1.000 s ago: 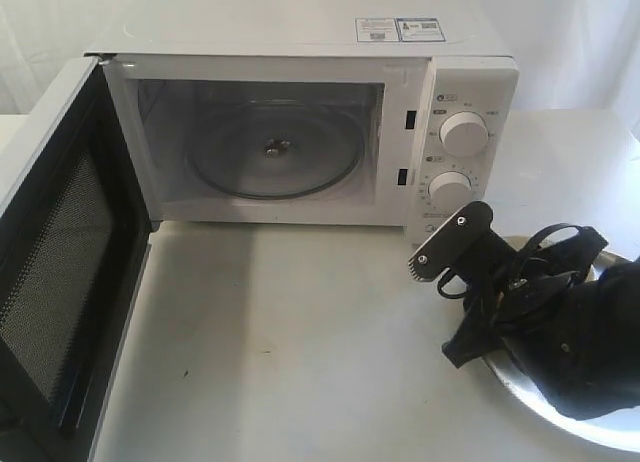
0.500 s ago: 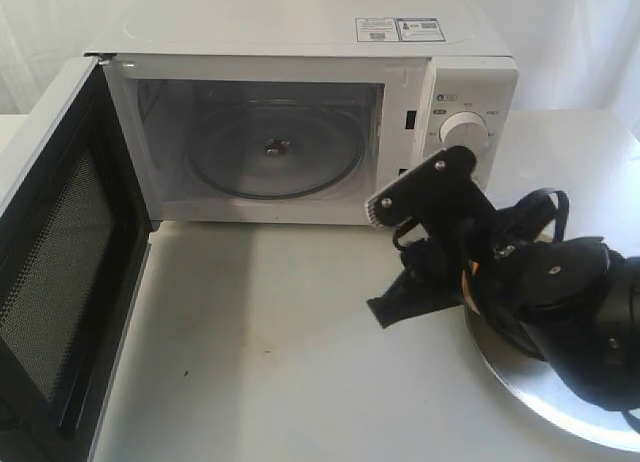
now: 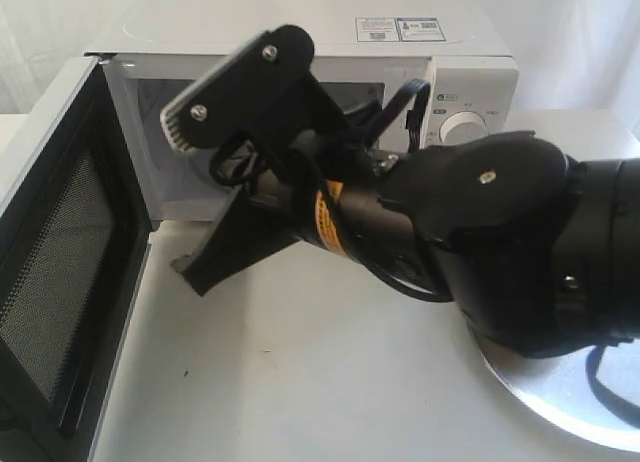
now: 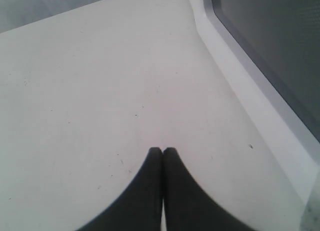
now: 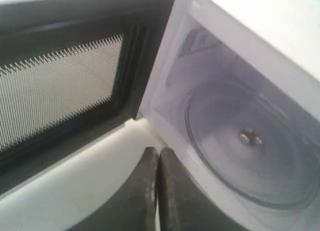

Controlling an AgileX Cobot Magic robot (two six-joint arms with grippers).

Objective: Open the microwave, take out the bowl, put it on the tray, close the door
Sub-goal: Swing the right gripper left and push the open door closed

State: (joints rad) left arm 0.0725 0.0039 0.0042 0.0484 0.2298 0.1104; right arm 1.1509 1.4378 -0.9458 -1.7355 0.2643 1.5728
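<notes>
Two empty closed pairs: left fingers (image 4: 147, 191), right fingers (image 5: 145, 191) at open microwave (image 3: 300, 22).

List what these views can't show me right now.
- Bowl: in no view; the right arm covers most of the tray in the exterior view.
- Microwave cavity: largely behind that arm there.
- Door: cut off by the exterior view's left edge.
- Left gripper: outside the exterior view; where it sits is unclear.
</notes>
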